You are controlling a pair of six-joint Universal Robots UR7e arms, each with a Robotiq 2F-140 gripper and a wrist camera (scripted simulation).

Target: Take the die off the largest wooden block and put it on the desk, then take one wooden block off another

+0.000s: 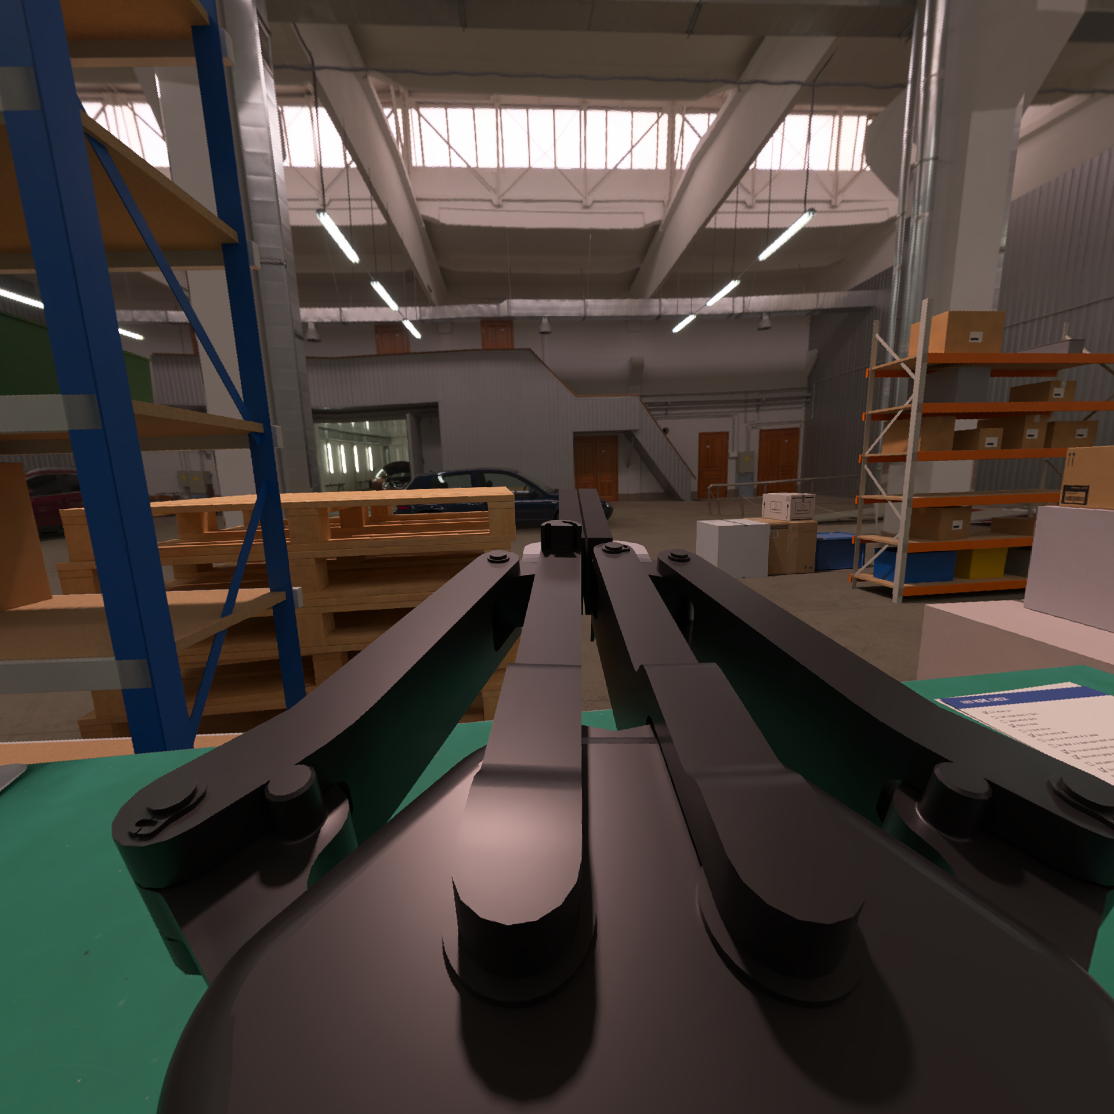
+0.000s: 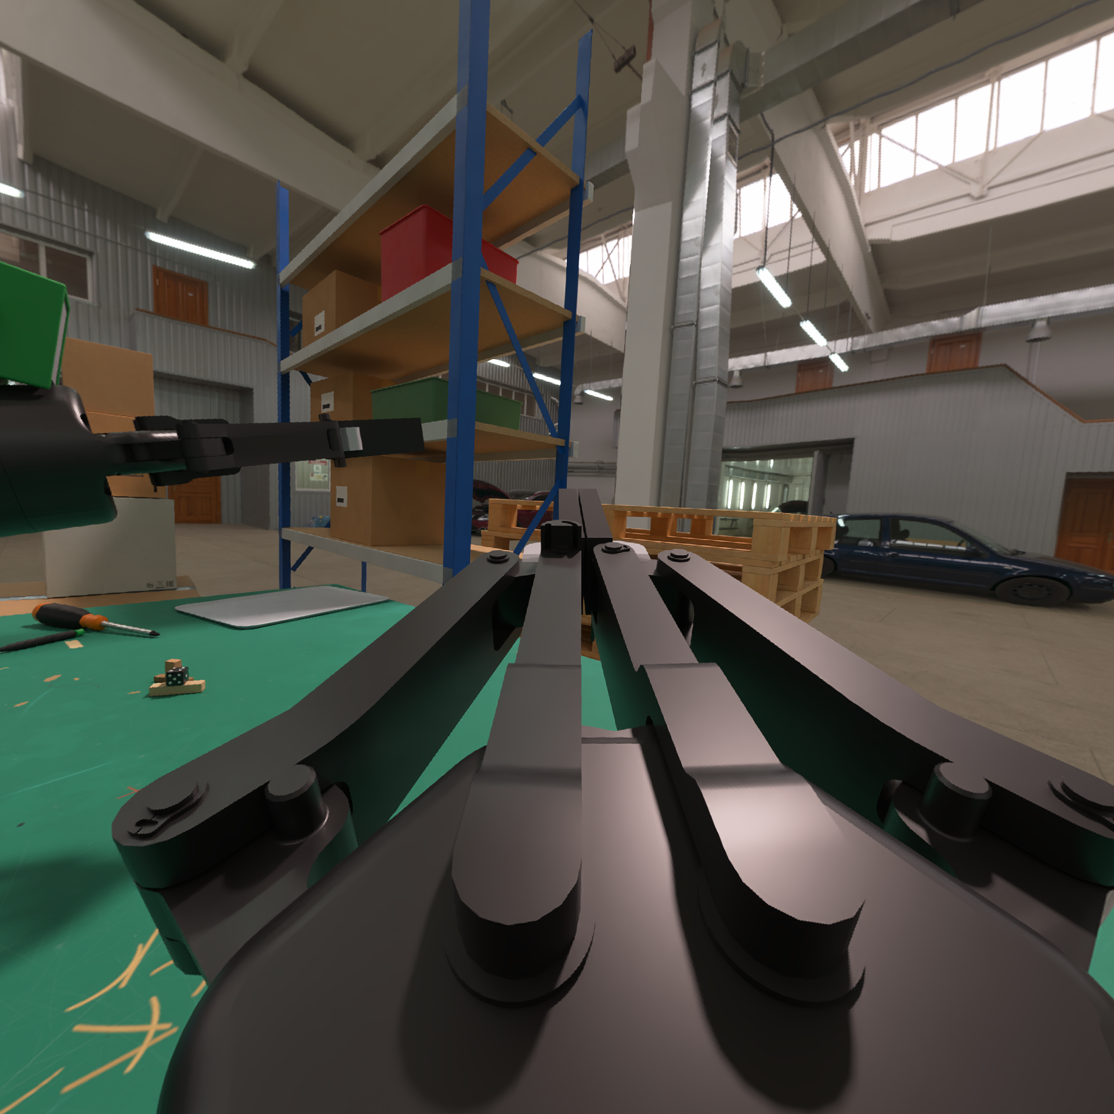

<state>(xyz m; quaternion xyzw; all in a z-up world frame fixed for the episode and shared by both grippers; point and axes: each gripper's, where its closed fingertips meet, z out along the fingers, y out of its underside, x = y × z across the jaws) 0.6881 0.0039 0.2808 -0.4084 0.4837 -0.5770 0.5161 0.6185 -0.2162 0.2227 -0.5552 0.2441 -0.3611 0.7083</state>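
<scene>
In the right wrist view a small stack of wooden blocks sits on the green desk [image 2: 90, 783] at the left. The largest flat block [image 2: 181, 688] is at the bottom, a dark die [image 2: 176, 676] with white pips rests on it, and a small block [image 2: 173, 665] sits at the top. My right gripper [image 2: 580, 503] is shut and empty, well right of the stack and above the desk. My left gripper [image 1: 580, 503] is shut and empty; it also shows side-on in the right wrist view [image 2: 386, 435], high above the desk. The stack is hidden in the left wrist view.
A screwdriver [image 2: 90, 621] with an orange and black handle, a black pen [image 2: 42, 640] and a flat grey tablet [image 2: 283, 604] lie behind the stack. A printed sheet [image 1: 1049, 729] lies on the desk at the right. A blue shelf rack [image 2: 464, 337] and wooden pallets [image 1: 337, 542] stand beyond the desk.
</scene>
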